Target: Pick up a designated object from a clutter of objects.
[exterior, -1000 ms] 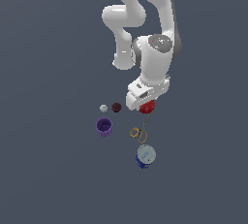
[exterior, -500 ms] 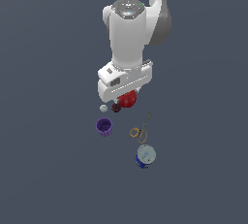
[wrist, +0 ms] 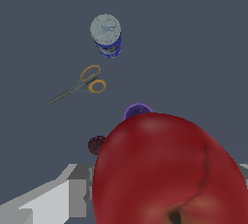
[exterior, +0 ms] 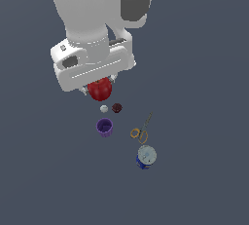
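The glossy red apple (exterior: 99, 89) hangs under my white hand, held between the fingers of my gripper (exterior: 99, 86), well above the floor. In the wrist view the apple (wrist: 169, 169) fills the near part of the picture, its dark stem dimple showing, with a grey finger (wrist: 72, 189) beside it. On the floor below lie the tiny white ball (exterior: 104, 108), the dark maroon ball (exterior: 116, 107), the purple cup (exterior: 104, 127), the yellow-handled scissors (exterior: 140, 129) and the blue can with silver top (exterior: 146, 156).
The floor is a plain dark grey-blue surface (exterior: 204, 121). In the wrist view the purple cup (wrist: 138, 110) and maroon ball (wrist: 96, 144) peek out beside the apple; the scissors (wrist: 82, 85) and can (wrist: 106, 35) lie farther off.
My arm has risen toward the camera with the apple in the gripper and swung to the exterior view's left. The items on the floor have not moved.
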